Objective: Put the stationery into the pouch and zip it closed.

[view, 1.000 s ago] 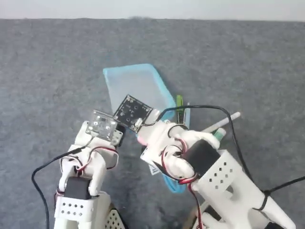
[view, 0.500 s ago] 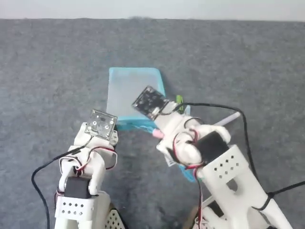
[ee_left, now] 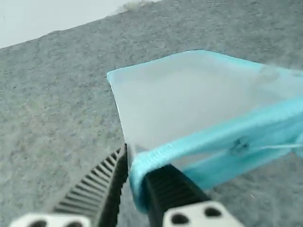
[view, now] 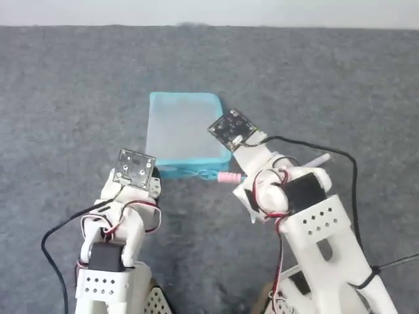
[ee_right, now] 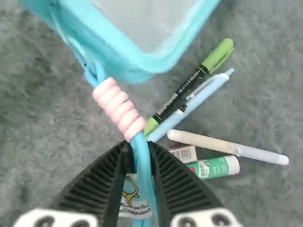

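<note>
On the grey mat (view: pixel 65 98) we count one pale blue pouch (view: pixel 183 134) lying flat mid-table, its long axis pointing away from the arms and its zip edge nearest them. The left claw (ee_left: pixel 137 184) is clenched on that edge's corner. The right claw (ee_right: pixel 138 163) grips the zip cord (ee_right: pixel 140 142) just below its pink pull (ee_right: pixel 119 109). Three pens (ee_right: pixel 199 82) and one tube (ee_right: pixel 213 167) lie fanned beside the pouch's right corner. The mat runs well past the pouch to a pale far edge.

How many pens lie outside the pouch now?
3: a green pen beside the pouch, a pale blue pen alongside it, a white pen at an angle to both. Others may hide behind the right end effector.
</note>
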Tool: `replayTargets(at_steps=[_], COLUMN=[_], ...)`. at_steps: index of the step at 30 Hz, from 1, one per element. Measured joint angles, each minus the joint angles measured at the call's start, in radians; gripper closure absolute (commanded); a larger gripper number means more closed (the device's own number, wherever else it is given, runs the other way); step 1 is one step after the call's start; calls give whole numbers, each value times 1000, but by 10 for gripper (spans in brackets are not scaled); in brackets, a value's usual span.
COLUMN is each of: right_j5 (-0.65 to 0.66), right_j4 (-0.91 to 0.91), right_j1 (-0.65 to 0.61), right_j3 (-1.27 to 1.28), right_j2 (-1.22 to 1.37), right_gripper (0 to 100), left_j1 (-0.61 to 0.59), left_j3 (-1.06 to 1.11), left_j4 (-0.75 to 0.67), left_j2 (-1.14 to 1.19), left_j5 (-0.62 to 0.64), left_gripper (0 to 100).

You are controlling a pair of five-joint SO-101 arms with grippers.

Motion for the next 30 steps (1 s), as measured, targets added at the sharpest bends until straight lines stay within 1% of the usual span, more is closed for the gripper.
replayTargets(at_steps=[5,14,26,30], right_j5=[2,46,78,95], right_j4=[2,5,8,9], right_j1=[11,150,239,269], right_j3=[0,2,2,2], right_j2=[-8,-8,-8,-8], right_gripper=[992,992,992,992], left_j1=[0,-2,-2,-18], left_j3=[0,0,0,0], left_j4=[5,5,5,5], left_j2=[0,0,0,0], left_j5=[20,29,32,32], left_gripper=[987,987,987,987])
